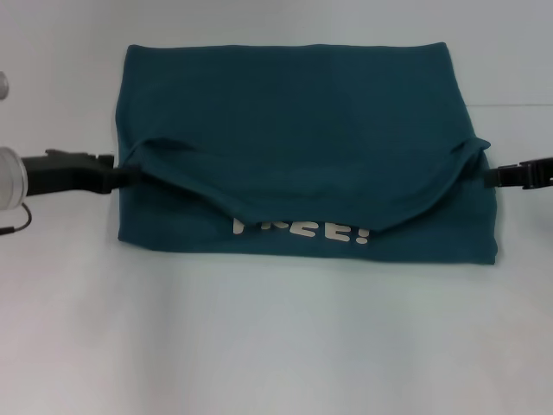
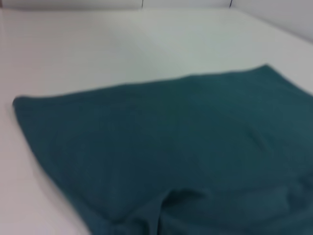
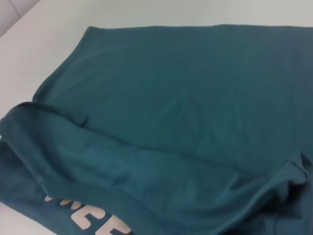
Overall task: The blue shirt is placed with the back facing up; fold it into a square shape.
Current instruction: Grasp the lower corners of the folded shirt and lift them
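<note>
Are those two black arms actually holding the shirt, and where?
No: the left gripper and right gripper are each part open near a side corner of the blue shirt's folded-over top layer, whose edge sags between them.

The blue shirt (image 2: pixel 166 147) lies flat on the white table (image 2: pixel 122 44), one fold puckered.

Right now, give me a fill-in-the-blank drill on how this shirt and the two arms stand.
1. The blue shirt lies on a ____ table.
2. Lettering peeking below the sagging folded edge is ____.
3. The left gripper and right gripper are near the fold at opposite ____ of the shirt.
4. The fold's middle hangs ____ than its ends.

Missing words: white; white; sides; lower
</note>
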### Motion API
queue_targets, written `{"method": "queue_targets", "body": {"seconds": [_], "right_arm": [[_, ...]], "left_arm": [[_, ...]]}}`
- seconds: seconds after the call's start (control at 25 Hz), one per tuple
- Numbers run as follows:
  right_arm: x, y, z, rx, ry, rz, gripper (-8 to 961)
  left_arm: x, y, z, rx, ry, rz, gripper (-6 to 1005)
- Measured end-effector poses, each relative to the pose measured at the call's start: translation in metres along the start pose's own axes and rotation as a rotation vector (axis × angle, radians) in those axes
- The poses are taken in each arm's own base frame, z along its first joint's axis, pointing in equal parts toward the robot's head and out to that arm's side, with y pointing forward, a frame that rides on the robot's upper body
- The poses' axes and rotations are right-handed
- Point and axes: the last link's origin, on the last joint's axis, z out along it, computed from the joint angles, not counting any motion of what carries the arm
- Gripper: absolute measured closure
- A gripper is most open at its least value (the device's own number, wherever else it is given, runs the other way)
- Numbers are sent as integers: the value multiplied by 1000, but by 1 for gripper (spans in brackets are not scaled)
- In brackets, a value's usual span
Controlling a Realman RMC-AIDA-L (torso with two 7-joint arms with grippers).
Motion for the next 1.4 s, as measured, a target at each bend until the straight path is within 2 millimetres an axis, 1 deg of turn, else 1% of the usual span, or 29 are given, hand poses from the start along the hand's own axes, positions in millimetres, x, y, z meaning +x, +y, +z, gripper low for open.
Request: {"method": "queue_targets", "body": {"seconds": [0.16,0.28,0.44,0.64,0.84,1.0,1.08,1.2,1.28,1.4], "right_arm": [[7,-1,2,1,7,17,641],[11,-9,-4,61,10,25,636],[14,-13,-8,84,10,8,630],[15,-11,-5,84,-3,-30,622],[15,-12,2,92,-31,-55,522],[16,-13,9,91,-49,-62,441],[16,-14,10,94,-56,-67,401],[16,-15,11,100,-59,-69,361],[17,-16,12,106,-61,-73,335],[19,-18,14,112,-59,-73,336]], "left_arm": [[-10,1,2,5,-61,1,504],[-13,3,1,-18,-103,-3,502],[-10,1,-5,-26,-117,16,501],[-6,-6,-15,-27,-145,-4,498],[-9,-9,-13,-8,-225,-11,495],[-15,-7,-8,-6,-265,-15,493],[-19,-4,-1,-4,-275,-22,480],[-20,-1,5,-12,-279,-23,439],[-20,1,8,-13,-280,-22,439],[-20,3,12,-15,-281,-21,440]]}}
